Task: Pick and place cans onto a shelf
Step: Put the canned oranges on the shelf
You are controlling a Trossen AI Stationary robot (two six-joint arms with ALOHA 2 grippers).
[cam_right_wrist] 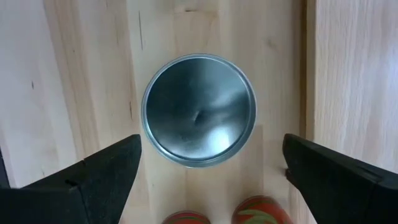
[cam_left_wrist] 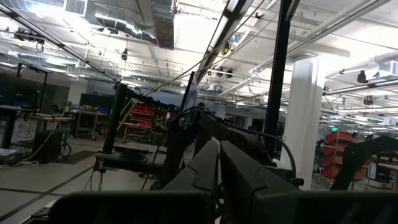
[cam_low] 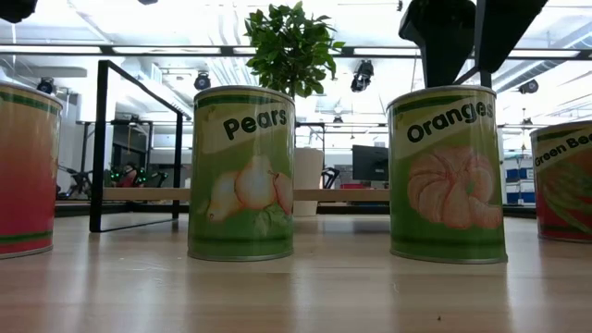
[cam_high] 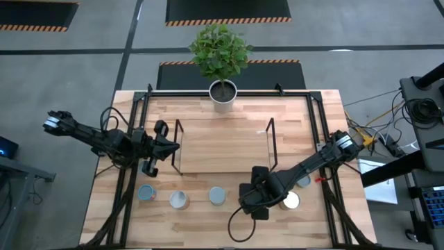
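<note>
Plant (cam_high: 220,50): 1, green and leafy, in a white pot (cam_high: 223,96) at the table's (cam_high: 208,142) far edge. Floor mats (cam_high: 227,10): black, with striped hazard edging, beyond the table. Cables (cam_high: 416,110): tangled, alongside.

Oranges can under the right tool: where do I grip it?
Grip the oranges can across its round side wall, coming straight down. It stands upright, lid facing up, and the right tool hangs open above it, fingers on opposite sides.
</note>
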